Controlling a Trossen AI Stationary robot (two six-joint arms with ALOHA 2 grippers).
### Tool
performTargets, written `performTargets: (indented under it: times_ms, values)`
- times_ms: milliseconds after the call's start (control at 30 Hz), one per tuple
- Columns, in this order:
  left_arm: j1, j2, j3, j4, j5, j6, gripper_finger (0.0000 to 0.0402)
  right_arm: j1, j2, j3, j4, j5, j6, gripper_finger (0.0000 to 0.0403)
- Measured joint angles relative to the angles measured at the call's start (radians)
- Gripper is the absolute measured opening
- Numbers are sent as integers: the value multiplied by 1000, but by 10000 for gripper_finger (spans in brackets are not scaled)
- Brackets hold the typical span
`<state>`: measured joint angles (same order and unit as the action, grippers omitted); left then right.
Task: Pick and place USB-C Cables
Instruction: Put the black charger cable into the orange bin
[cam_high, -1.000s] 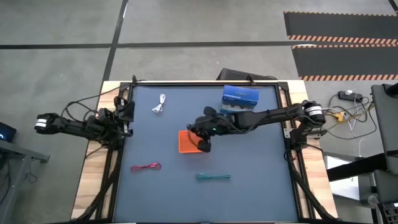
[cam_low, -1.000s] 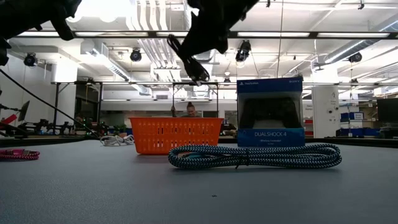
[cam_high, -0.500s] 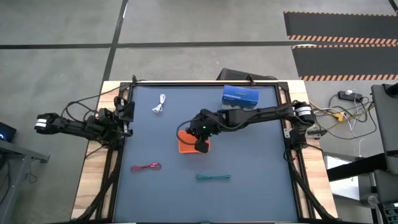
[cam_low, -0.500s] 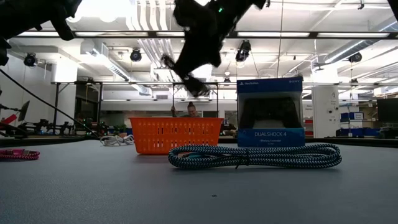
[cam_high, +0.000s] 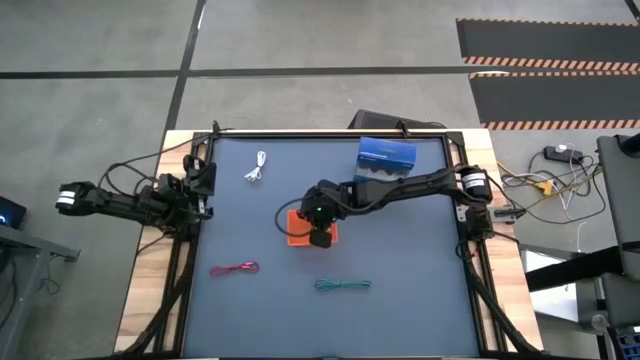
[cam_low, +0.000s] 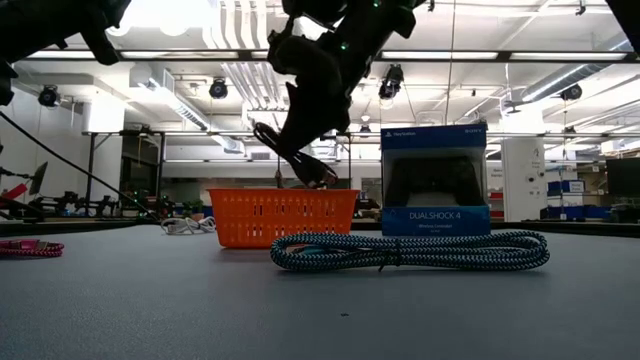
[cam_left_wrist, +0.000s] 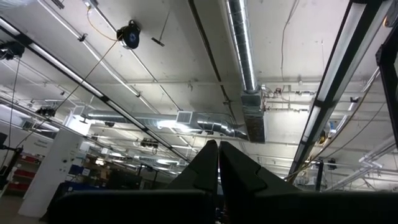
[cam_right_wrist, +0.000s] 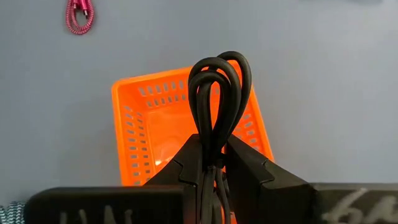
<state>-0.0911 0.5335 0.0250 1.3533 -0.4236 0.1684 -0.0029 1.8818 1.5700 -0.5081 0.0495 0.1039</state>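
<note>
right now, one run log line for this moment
right gripper shut on black cable above orange basket | left gripper shut, parked at table's left edge | white, pink, teal cables on table

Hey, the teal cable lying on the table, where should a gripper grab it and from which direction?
Grip the teal cable across the middle of its bundle, coming straight down from above. It lies flat as a long narrow coil with open table around it, so fingers can straddle its short width.

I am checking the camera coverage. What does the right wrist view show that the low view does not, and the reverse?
Only the right wrist view shows the inside of the orange tray, which looks empty, below the right gripper. Only the low view shows all of the teal cable, the blue box and the white cable. Both show the black cable clamped above the tray, and the pink-red cable.
</note>
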Motion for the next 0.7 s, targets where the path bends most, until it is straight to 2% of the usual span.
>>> performTargets:
  times_ms: [467,700]
  values:
    - [0,-1,0,0,0,0,0,-1,133,29,23,1,7,39]
    - [0,-1,0,0,0,1,0,-6,130,30,26,3,14,52]
